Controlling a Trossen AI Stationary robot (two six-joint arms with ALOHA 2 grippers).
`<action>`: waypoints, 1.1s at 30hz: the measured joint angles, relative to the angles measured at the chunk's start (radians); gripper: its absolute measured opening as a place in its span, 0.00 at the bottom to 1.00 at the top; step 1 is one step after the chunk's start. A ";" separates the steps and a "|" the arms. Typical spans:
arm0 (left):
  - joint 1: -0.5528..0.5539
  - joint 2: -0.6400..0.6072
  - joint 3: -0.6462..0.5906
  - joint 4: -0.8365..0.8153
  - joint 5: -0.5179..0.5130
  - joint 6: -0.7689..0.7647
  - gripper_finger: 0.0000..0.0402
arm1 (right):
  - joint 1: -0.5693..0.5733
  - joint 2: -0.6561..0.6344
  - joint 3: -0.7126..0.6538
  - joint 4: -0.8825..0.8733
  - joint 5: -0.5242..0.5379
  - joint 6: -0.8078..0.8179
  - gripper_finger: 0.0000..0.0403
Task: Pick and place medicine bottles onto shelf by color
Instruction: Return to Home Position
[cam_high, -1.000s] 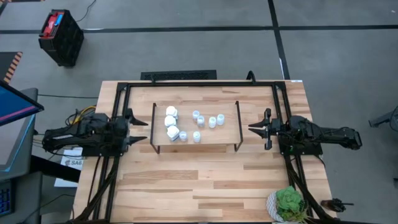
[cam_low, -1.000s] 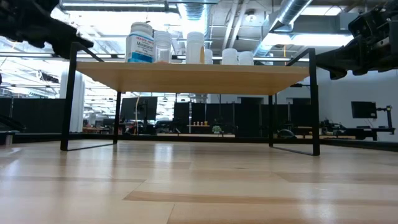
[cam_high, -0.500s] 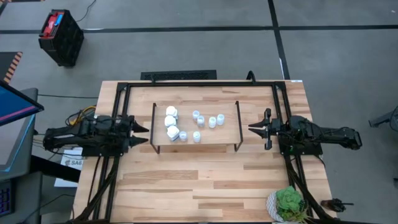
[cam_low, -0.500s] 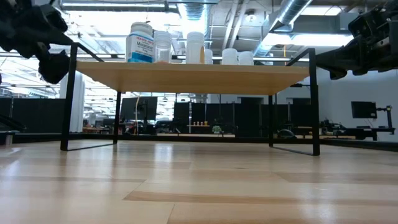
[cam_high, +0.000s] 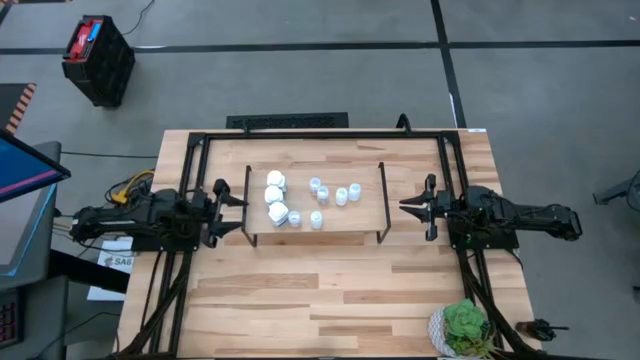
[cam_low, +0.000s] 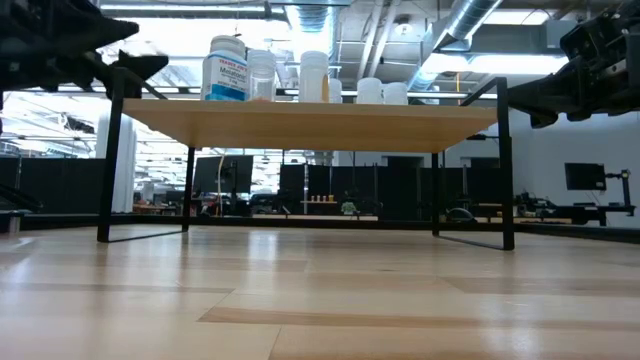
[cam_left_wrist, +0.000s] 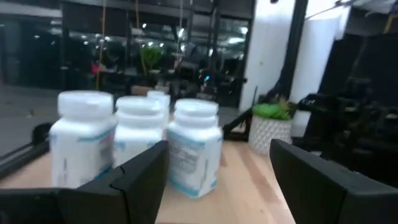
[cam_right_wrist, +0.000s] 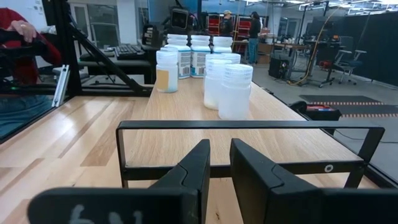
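Since all the bottles (cam_high: 296, 201) stand on the shelf (cam_high: 355, 222), white ones toward its left end, nothing appears left to pick; the left gripper (cam_high: 235, 210), spread wide and empty, lies nearest them; the right gripper (cam_high: 405, 207), narrowly parted and empty, faces the opposite end.

I'm seeing the wooden table (cam_high: 330, 290) carrying the shelf (cam_high: 355, 222) mid-table, with a potted plant (cam_high: 465, 328) sitting in a right-arm-side corner. The shelf's holding three white bottles (cam_high: 275, 197) toward the left arm, with smaller translucent bottles (cam_high: 330, 195) clustering just beside them.
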 joint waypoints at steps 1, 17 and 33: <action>0.000 -0.002 0.000 -0.016 -0.006 0.007 0.66 | 0.000 0.000 0.000 0.000 0.000 0.000 0.21; 0.000 0.017 0.000 -0.102 -0.045 0.076 0.66 | 0.000 0.000 0.000 0.000 0.000 0.000 0.21; 0.000 0.017 0.000 -0.109 -0.045 0.101 0.66 | 0.000 0.000 0.000 0.000 0.000 0.000 0.21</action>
